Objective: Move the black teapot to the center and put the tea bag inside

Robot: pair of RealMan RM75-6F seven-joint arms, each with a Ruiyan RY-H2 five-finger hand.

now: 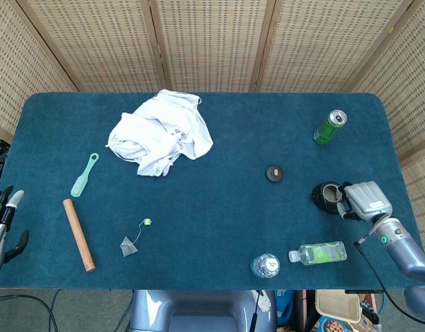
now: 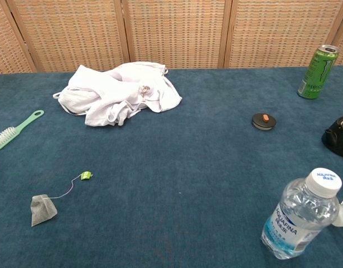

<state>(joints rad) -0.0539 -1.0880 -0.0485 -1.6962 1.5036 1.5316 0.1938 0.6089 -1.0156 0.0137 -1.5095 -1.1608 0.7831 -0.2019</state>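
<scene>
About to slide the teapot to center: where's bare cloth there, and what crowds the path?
Bare patch: between the white cloth, teapot lid, tea bag and upright water bottle. Crowded by the black teapot: right hand, lying bottle, lid.

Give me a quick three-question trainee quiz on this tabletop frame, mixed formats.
1. True or false: the small round black lid with the orange knob sits on the black teapot.
2. Multiple choice: the grey pyramid tea bag with the green tag lies nearest to which item? A) the green drink can B) the brown wooden rolling pin C) the crumpled white cloth
3. Fill in: the right hand is at the ____ of the table, against the teapot.

Key
1. False: the lid lies apart on the blue table, and the teapot is open.
2. B
3. right edge; the left hand is over the table's left edge.
</scene>
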